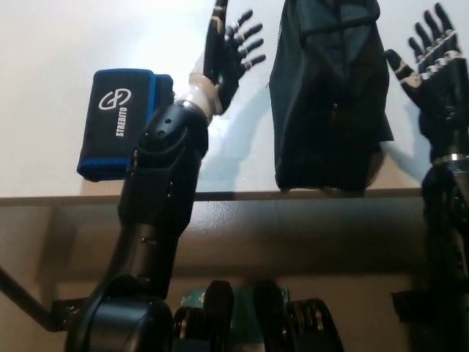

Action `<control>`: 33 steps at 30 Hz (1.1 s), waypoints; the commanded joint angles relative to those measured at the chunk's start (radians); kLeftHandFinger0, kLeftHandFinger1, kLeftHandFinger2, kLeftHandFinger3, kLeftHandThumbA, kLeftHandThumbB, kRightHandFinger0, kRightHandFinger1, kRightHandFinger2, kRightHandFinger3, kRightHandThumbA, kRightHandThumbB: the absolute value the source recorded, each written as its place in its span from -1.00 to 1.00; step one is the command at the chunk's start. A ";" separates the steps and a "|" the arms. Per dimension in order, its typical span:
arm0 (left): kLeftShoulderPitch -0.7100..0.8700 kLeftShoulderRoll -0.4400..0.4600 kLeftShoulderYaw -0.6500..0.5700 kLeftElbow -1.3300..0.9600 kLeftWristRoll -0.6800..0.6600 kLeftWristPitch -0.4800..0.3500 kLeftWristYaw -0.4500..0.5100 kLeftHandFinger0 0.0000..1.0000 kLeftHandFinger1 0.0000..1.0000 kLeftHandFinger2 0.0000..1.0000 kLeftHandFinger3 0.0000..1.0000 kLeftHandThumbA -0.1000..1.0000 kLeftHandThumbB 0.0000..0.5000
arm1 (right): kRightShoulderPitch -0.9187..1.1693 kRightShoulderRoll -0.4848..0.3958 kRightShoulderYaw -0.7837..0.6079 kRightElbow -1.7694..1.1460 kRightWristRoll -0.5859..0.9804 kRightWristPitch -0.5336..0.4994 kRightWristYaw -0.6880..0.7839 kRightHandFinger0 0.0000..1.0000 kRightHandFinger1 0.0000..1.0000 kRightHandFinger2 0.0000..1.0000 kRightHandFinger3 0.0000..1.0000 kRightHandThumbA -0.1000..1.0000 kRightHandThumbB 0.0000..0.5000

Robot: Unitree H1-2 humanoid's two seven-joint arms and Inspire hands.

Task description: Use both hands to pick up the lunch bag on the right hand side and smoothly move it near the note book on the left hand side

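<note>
A dark lunch bag [330, 103] stands on the white table [58, 37], reaching from the top edge down to the table's front edge. My left hand [229, 55] is open with fingers spread, just left of the bag and not touching it. On the bag's other side my right hand [432, 62] is open too, fingers pointing up, a small gap from the bag. A black notebook with a blue border and white lettering [121, 121] lies flat to the left, beside my left forearm.
The table's front edge [234, 196] runs across the picture just below the bag and the notebook. Below it is a brown floor strip.
</note>
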 commanded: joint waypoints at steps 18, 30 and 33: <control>-0.078 -0.018 -0.142 0.190 0.074 -0.233 -0.011 1.00 1.00 1.00 1.00 1.00 0.48 | -0.082 0.111 0.030 0.082 0.028 -0.045 0.044 1.00 1.00 1.00 1.00 1.00 0.10; 0.003 -0.024 -0.181 0.031 0.085 -0.214 -0.002 1.00 1.00 1.00 1.00 1.00 0.63 | -0.109 0.167 0.036 0.119 0.055 -0.041 0.058 1.00 1.00 1.00 1.00 1.00 0.10; 0.039 -0.017 -0.176 -0.031 0.097 -0.206 0.029 1.00 1.00 1.00 1.00 1.00 0.49 | -0.121 0.178 0.044 0.133 0.059 -0.041 0.066 1.00 1.00 1.00 1.00 1.00 0.08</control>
